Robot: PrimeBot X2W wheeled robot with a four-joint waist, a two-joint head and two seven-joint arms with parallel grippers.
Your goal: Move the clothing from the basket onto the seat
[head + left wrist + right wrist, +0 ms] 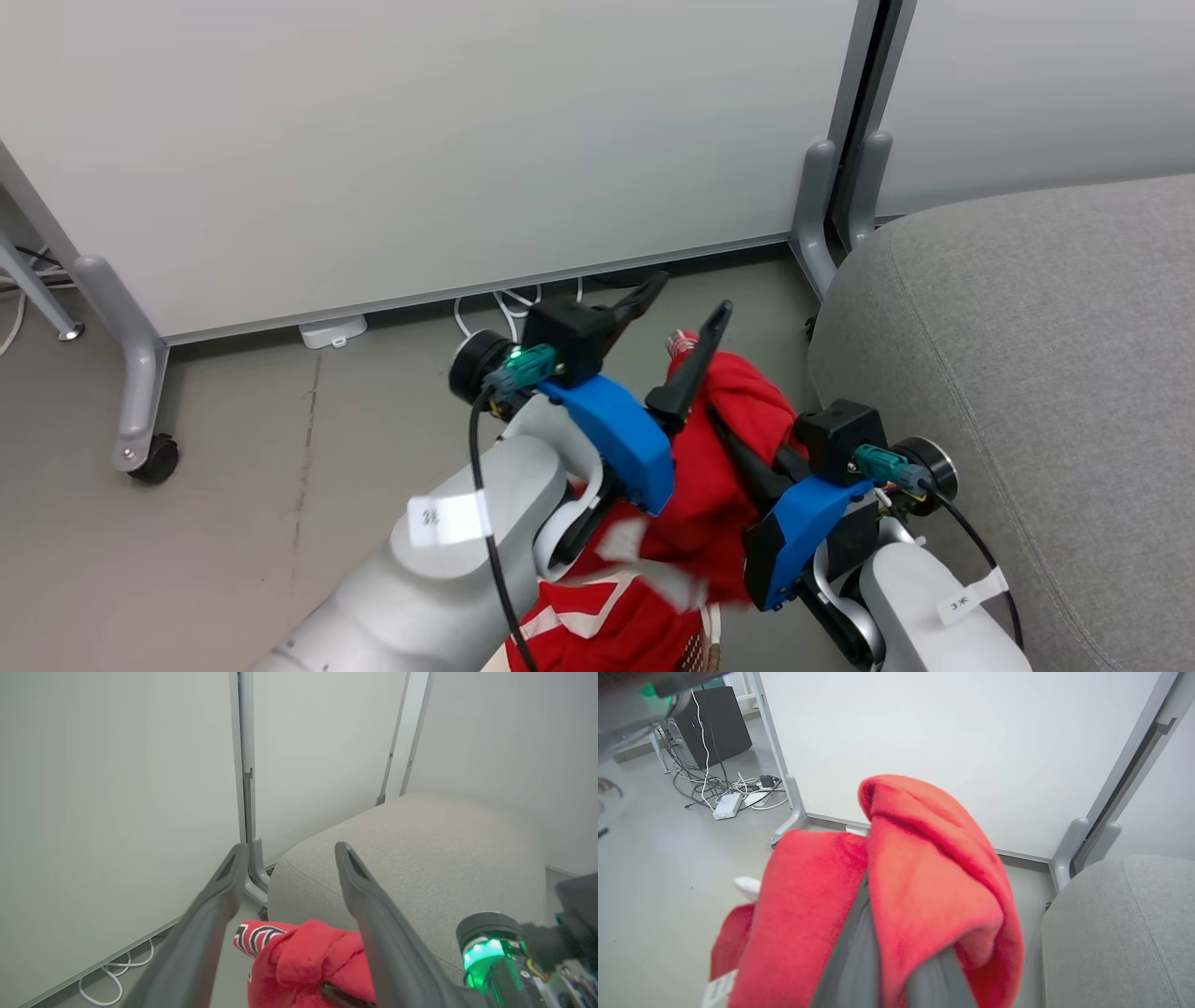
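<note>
The right end effector [736, 437] is pinching the bright red soft clothing [714, 485] with its two long dark fingers pressed together. The red cloth is hanging over those fingers, just beside the front edge of the big rounded light-grey cloth seat [1027, 373]. It is not lying on the seat yet.

The left end effector [691, 297] is standing spread wide and is holding nothing. It is sitting on the far side of the red cloth from the seat.

The head view is showing something the other views are not. More red cloth with white stripes [579, 616] is lying low down, away from the seat. Next to it a tiny bit of the cream-white plastic basket with holes [698, 649] is peeking in.

The left wrist view is looking between the spread fingers of the left end effector [290, 848] toward the seat [444, 858]. The clothing [308, 956] is bunching up below them, showing a black and white printed mark.

The right wrist view is looking along the shut fingers [852, 961], with the clothing [924, 868] folding over them. The seat [1111, 928] is sitting close by. Far from the seat, a black box [714, 718] and tangled cables [705, 784] are lying on the floor.
</note>
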